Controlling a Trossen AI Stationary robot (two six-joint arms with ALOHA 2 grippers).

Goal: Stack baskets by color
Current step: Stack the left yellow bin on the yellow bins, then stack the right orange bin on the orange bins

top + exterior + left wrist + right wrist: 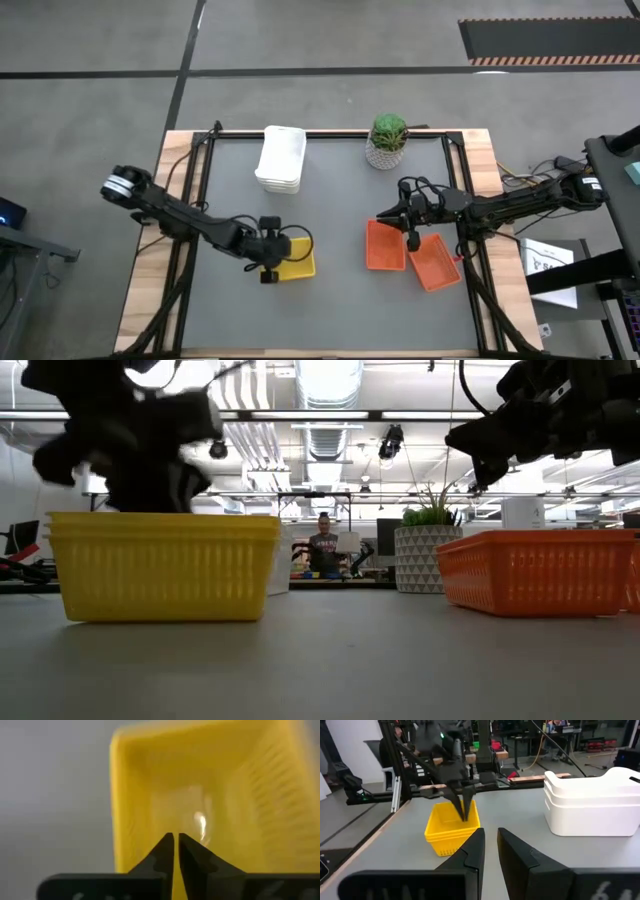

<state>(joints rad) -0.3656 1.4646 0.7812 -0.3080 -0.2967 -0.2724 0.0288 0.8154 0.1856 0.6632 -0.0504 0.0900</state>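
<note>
A nested stack of yellow baskets (295, 260) (160, 565) stands on the grey mat at the near left. My left gripper (175, 839) (465, 814) is shut and points steeply down into the top yellow basket, near its left end. Two orange baskets (385, 246) (436, 263) sit side by side on the mat at the near right. My right gripper (491, 832) (410, 236) hovers level above them, its fingers a narrow gap apart with nothing between. A white stack of baskets (281, 158) (592, 802) rests near the far edge. My left gripper's shut fingers (464, 805) come from above, slanting from the table's left, and dip below the top yellow basket's rim (451, 829). Nothing shows between them. Whether their tips touch the basket's floor (200, 815) I cannot tell.
A green plant in a white patterned pot (387, 141) (428, 550) stands at the far edge, right of the white stack. The mat's middle (335, 210) lies bare between the yellow and orange baskets. A black frame (330, 133) borders the mat. A person shows in the room beyond.
</note>
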